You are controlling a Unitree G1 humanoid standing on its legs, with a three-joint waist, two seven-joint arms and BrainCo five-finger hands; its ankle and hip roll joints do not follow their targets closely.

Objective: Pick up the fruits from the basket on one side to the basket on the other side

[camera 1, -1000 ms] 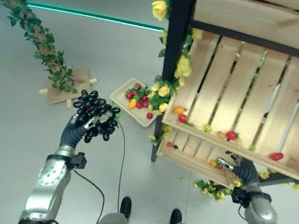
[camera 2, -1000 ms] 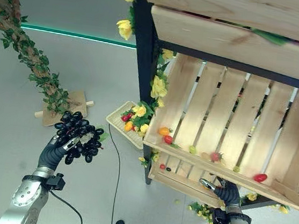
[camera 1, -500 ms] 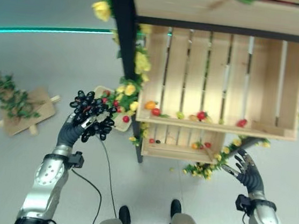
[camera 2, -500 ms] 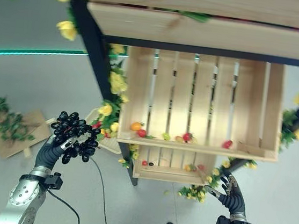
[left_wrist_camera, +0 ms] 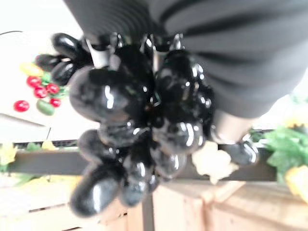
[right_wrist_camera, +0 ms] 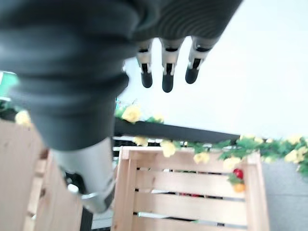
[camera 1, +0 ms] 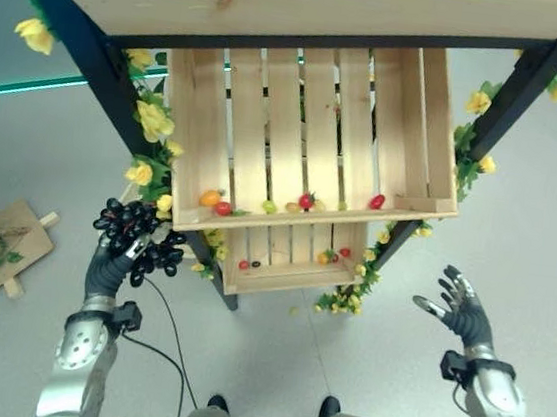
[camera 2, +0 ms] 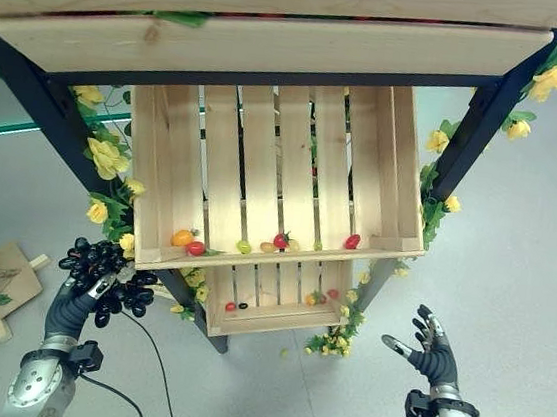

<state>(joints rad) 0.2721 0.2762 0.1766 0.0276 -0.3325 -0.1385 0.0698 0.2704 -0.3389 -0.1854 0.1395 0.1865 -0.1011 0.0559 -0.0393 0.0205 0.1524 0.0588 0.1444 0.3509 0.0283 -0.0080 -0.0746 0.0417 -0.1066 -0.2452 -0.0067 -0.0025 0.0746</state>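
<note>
Left hand [camera 1: 109, 262] fingers grip black grapes [camera 1: 138, 233]; right hand [camera 1: 463, 312] spread; crate [camera 1: 408, 133] holds scattered fruit [camera 1: 220, 208].

The left hand [camera 2: 74, 308] is raised low on the left, its fingers [camera 2: 109, 285] curled round a bunch of black grapes [camera 2: 102, 271]. It hangs just beside a black stand post [camera 2: 39, 101] trimmed with yellow flowers [camera 2: 106, 158]. The right hand [camera 2: 431, 355] is held up low on the right with fingers spread, holding nothing, well apart from the stand. A tilted wooden crate [camera 2: 272, 173] holds small fruits along its lower edge, among them an orange one [camera 2: 183, 238] and red ones [camera 2: 352, 241]. A smaller crate [camera 2: 273, 304] sits just below it.
</note>
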